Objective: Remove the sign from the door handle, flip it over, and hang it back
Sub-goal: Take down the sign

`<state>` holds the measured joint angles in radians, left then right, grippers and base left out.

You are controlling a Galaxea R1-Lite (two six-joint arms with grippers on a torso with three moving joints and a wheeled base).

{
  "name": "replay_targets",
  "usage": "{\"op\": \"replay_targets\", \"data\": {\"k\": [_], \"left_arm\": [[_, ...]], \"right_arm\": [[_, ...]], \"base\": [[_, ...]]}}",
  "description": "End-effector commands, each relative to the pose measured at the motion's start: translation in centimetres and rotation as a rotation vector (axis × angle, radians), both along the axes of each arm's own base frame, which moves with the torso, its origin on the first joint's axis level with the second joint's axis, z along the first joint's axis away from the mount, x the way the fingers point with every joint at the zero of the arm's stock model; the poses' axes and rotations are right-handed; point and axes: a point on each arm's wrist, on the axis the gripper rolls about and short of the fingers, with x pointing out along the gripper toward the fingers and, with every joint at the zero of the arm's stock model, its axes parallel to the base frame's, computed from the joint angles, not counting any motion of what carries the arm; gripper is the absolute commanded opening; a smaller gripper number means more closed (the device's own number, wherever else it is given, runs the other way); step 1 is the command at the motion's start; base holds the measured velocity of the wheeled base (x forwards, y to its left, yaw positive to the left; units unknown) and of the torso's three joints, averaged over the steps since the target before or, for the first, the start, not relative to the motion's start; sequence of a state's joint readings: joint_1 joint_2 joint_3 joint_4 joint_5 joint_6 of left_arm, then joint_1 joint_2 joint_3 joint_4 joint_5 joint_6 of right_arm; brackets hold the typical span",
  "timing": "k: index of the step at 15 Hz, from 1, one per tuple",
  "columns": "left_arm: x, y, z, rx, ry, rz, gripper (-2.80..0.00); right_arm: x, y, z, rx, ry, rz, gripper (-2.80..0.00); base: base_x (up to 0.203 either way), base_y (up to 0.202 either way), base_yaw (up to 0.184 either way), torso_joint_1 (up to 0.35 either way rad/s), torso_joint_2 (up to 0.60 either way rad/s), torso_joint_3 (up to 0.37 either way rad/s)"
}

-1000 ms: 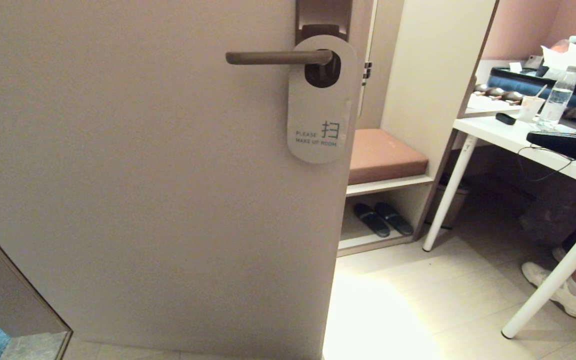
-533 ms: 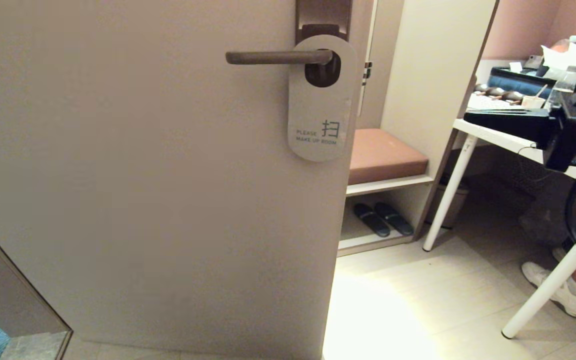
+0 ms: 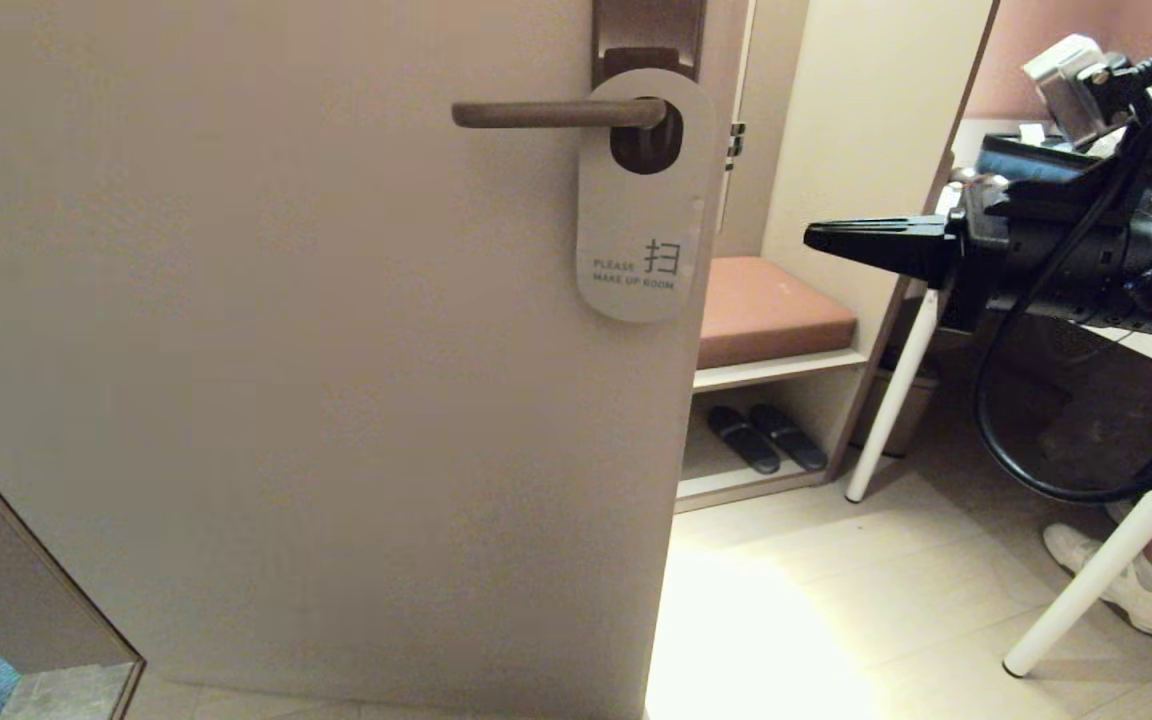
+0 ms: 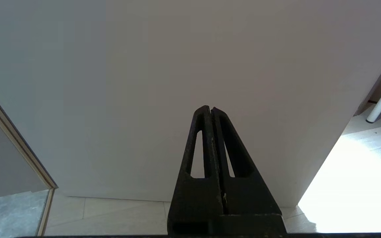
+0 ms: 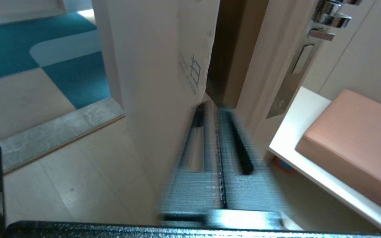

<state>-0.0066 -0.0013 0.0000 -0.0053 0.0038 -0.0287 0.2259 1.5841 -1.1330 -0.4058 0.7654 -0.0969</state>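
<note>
door hanger sign (image 3: 644, 200) is hanging on the door handle (image 3: 556, 114), its oval hole looped over the lever close to the backplate (image 3: 648, 35), its white face with "please make up room" showing outward and its body lying flat against the door (image 3: 286, 350). nothing is gripping it, so the opening step, taking the sign off, is not yet done and the reach toward it looks to be the step in hand.

right gripper (image 3: 816, 236) is pointing in from the robot's right, level with the lower half of the sign and well apart from it, out past the door's free edge. its fingers (image 5: 217, 145) are pressed together with nothing between them, and in the right wrist view the tips are aiming at the sign's lower end.

left gripper (image 4: 209, 110) is sitting low in front of the bare door, clenched on nothing, and is not showing in the head view.

judging from this, the next move is calling for the right fingers to part, close in on the sign's free lower edge and pinch the card, then slide it along the lever toward the tip to clear the hole. the card is lying tight to the door, so getting a finger behind it may be awkward.
</note>
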Motion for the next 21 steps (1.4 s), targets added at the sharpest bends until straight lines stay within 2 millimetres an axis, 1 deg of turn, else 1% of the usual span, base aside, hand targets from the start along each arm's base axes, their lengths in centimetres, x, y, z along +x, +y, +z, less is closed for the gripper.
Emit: {"op": "replay_targets", "data": {"k": [1,5,8,10,15,21], "left_arm": [[0.0,0.0,0.0,0.000,0.000,0.001,-2.80],[0.0,0.0,0.0,0.000,0.000,0.001,-2.80],[0.0,0.0,0.0,0.000,0.000,0.001,-2.80],[0.0,0.0,0.0,0.000,0.000,0.001,-2.80],[0.0,0.0,0.0,0.000,0.000,0.001,-2.80],[0.0,0.0,0.0,0.000,0.000,0.001,-2.80]], "right_arm": [[0.7,0.3,-0.5,-0.001,0.005,0.010,0.00],[0.9,1.2,-0.7,0.006,0.017,0.039,0.00],[0.6,2.4,-0.9,0.011,0.035,0.079,0.00],[0.8,3.3,-1.2,0.008,0.043,0.103,0.00],[2.8,4.4,-1.3,0.014,0.024,0.116,0.00],[3.6,4.8,-1.0,0.098,0.078,0.176,0.00]], "base": [[0.000,0.000,0.000,0.000,0.00,0.000],[0.000,0.000,0.000,0.000,0.00,0.000],[0.000,0.000,0.000,0.000,0.00,0.000],[0.000,0.000,0.000,0.000,0.00,0.000],[0.000,0.000,0.000,0.000,0.00,0.000],[0.000,0.000,0.000,0.000,0.00,0.000]]}}
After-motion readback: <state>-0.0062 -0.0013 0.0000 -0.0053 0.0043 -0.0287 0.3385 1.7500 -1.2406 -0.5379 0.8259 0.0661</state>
